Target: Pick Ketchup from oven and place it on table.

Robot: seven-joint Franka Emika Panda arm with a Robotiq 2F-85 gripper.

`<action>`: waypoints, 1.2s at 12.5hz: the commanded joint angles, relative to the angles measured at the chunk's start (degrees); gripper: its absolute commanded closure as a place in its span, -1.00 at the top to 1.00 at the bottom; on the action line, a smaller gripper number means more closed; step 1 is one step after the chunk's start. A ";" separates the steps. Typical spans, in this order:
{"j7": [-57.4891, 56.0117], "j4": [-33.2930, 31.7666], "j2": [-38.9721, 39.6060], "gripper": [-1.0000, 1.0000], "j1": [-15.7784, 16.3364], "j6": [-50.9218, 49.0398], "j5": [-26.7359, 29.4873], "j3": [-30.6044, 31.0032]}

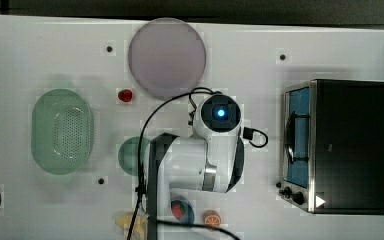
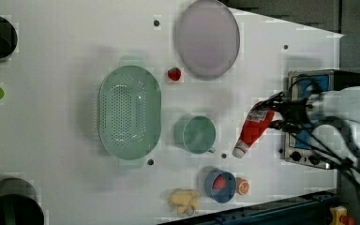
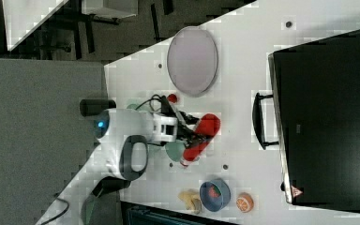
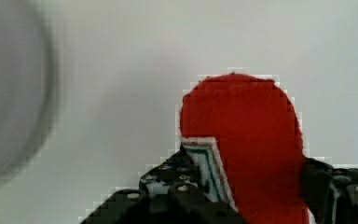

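The table (image 2: 65, 56) lay white below me, the oven (image 2: 309, 140) just beside; my gripper (image 2: 275, 114) was clamped on the ketchup (image 2: 254, 127), hanging tilted, cap down, clear of the oven; I judged my hold, near its base, could let it swing, slip, or topple toward the green cup (image 2: 199, 134).

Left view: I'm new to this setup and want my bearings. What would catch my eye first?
The red ketchup bottle, clamped at its base by the gripper and slanting cap-down over the white table, out in front of the oven. Next, the big green colander mid-table, with the lilac plate toward the left view's top.
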 commanded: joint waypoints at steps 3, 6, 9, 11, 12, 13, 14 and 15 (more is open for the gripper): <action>-1.13 1.23 8.36 0.59 0.19 10.38 0.33 0.64; -1.00 2.38 6.22 1.00 0.25 12.57 0.40 0.69; -1.00 5.97 0.01 1.00 0.29 10.50 0.39 0.78; -1.00 10.98 -4.75 1.00 0.23 -0.22 0.40 0.58; -1.00 13.05 -6.03 1.00 0.18 -4.73 0.40 0.49; -0.99 15.20 -7.16 1.00 0.18 -8.10 0.40 0.49; -0.82 17.43 -8.13 1.00 0.19 -10.68 0.39 0.54; -0.48 19.70 -8.89 1.00 0.19 -13.29 0.39 0.56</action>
